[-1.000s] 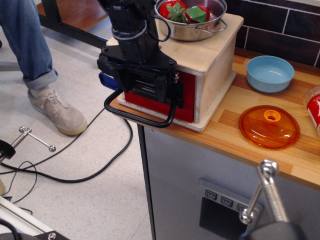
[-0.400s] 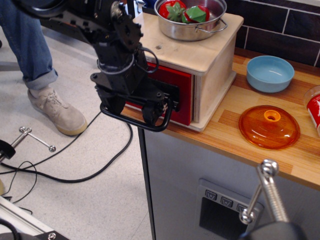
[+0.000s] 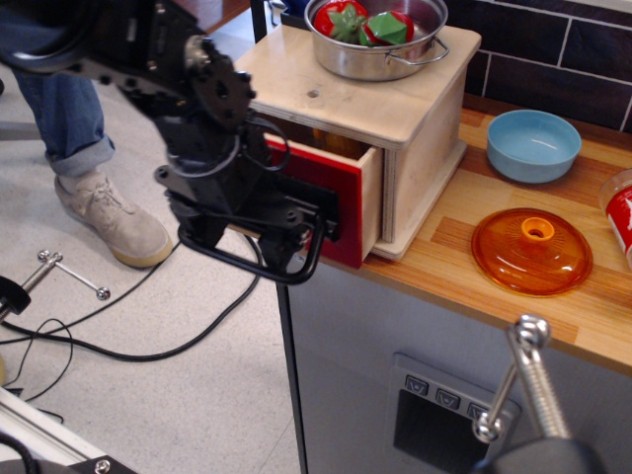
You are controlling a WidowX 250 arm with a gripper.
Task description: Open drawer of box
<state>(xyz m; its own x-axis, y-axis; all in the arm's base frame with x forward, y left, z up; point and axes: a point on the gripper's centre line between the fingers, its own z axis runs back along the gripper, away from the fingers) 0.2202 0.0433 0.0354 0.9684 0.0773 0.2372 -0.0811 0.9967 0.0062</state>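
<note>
The pale plywood box (image 3: 415, 118) stands at the left end of the wooden counter, with a small hole in its top. Its red-fronted drawer (image 3: 346, 202) is pulled partway out toward the left, past the counter's edge. The black loop handle (image 3: 252, 265) hangs from the drawer's front. My black gripper (image 3: 242, 232) is in front of the drawer and hooked open on the loop handle. The arm hides most of the drawer's front and its black plate.
A steel pot (image 3: 380, 39) with red and green toy vegetables sits on the box. A blue bowl (image 3: 533, 143) and an orange lid (image 3: 531, 250) lie on the counter (image 3: 474, 286) to the right. A person's leg and shoe (image 3: 104, 212) and cables are on the floor at left.
My gripper has pulled back to the left with the loop handle. The drawer has slid from closed to partway open, showing its wooden side.
</note>
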